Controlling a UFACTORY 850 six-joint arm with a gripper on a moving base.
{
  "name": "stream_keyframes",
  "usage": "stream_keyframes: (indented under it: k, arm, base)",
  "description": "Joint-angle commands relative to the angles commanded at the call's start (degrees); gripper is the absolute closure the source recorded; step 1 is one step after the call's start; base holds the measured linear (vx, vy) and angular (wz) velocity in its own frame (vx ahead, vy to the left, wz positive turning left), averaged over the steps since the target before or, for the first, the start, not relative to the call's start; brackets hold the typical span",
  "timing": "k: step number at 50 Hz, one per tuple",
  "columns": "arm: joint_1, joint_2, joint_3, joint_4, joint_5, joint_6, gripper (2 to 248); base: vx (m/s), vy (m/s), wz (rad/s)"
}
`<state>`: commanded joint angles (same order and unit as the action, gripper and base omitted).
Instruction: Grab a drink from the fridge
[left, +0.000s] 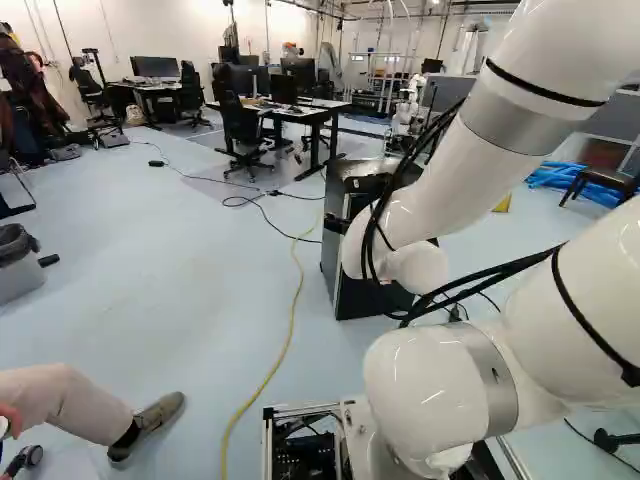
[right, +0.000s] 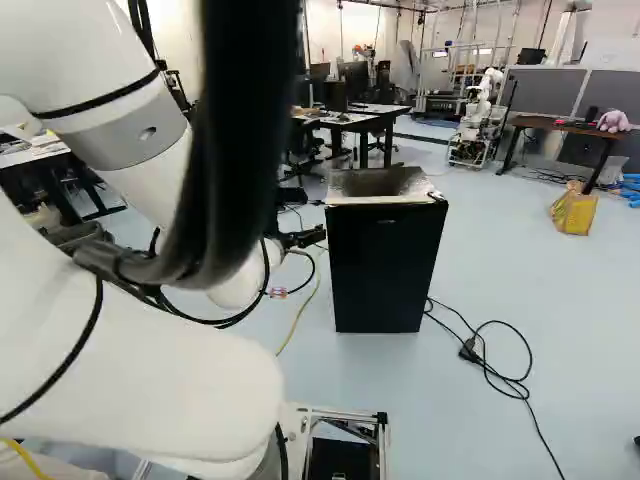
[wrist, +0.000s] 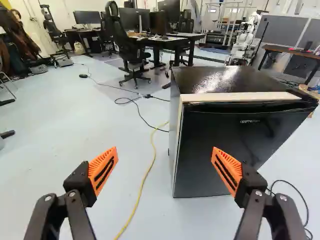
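The gripper (right: 308, 238) has its fingers wide apart and grips nothing; a broad gap separates its orange pads (wrist: 100, 162). Each pad is a ribbed wedge with dark slots, mounted on a black, angular finger with bolted joints. In the wrist view one finger overlaps the fridge (right: 385, 270), the other the floor (wrist: 75, 135).

The fridge stands on the floor ahead of the gripper, a squat black box with its door (wrist: 205, 130) closed. Its top is glossy and catches a streaky white glare; the door is smooth and flat-faced, with a pale strip along the cabinet's edge above it. A yellow cable (wrist: 142, 185) curves loosely over the smooth, pale blue floor beside the fridge, and a thin black cable (right: 527, 372) loops on its other side. The arm (left: 450, 160) is glossy white and tubular, with grey bands and black cables strapped along it.
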<state>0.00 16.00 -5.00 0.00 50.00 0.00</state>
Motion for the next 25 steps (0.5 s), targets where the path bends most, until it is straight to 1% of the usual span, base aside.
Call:
stream_keyframes:
  k: [12, 25]
  arm:
    - [0.4, 0.0, 0.0, 0.0, 0.0, 0.0, 3]
    - [2.3, -1.9, -1.6, 1.7, 0.0, 0.0, 3]
  base:
    - [0.000, 0.000, 0.000]
    - [0.000, 0.000, 0.000]
